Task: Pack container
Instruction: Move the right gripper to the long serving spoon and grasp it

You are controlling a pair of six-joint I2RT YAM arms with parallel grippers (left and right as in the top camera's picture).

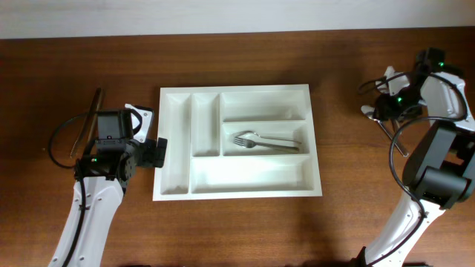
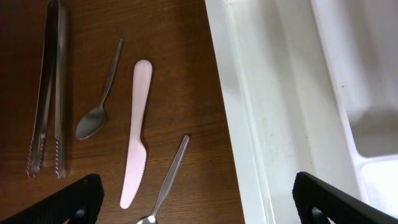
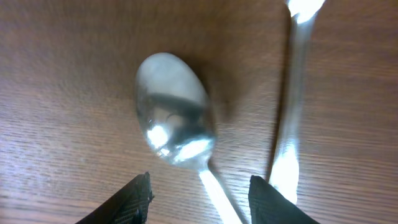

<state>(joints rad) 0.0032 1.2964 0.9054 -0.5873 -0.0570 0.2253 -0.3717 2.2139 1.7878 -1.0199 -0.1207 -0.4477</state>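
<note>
Even soft light from above, white tray (image 1: 245, 174) bright but not washed out, faint shadows, left wrist view sharp, right wrist close-up blurry, glare spots on spoon (image 3: 174, 118) at centre

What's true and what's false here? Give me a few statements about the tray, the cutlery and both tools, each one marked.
1. Some cutlery lies in a right-hand compartment of the tray. True.
2. The pink knife lies inside the tray. False: it lies on the table beside it.
3. The right tool hangs open over a spoon. True.
4. The left tool grips the tongs. False: it is open and empty, and the tongs lie on the table.
</note>
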